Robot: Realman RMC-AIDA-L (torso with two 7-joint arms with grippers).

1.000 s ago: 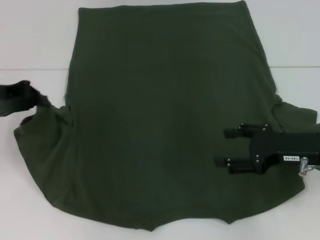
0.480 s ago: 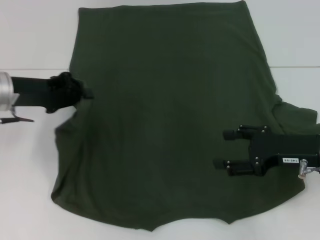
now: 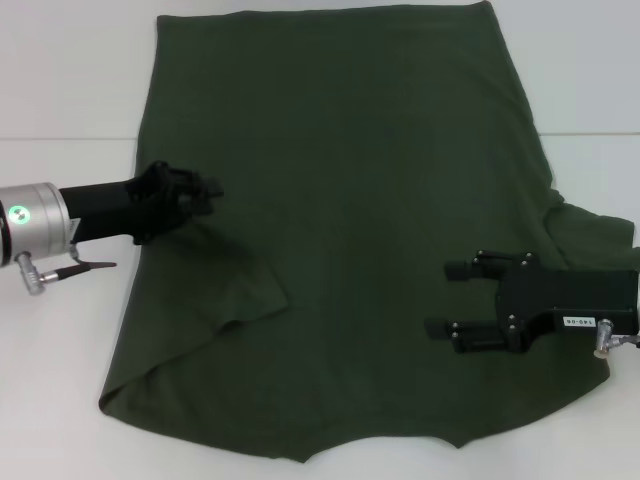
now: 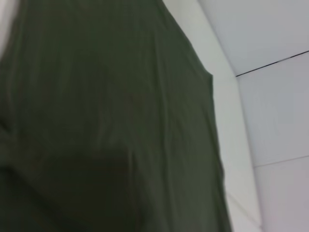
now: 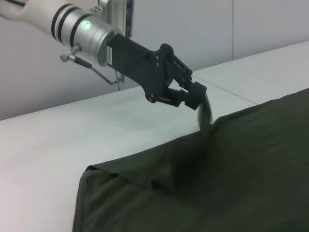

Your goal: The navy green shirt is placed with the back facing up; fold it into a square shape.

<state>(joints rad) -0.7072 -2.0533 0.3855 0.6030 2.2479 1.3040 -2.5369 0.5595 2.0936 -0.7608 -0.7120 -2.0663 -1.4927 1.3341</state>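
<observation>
Navy green shirt (image 3: 370, 230), white table (image 3: 60, 90) (grey wall (image 5: 193, 29))

A plain white desk (image 3: 60, 90) carries everything. The navy green shirt (image 3: 350, 220) lies spread directly on it, filling the middle and reaching the 12 and 6 o'clock edges of the head view. Bare desk shows at 9, 10 and 2 o'clock. A flap at 8 o'clock lies folded inward over the shirt's body.
</observation>
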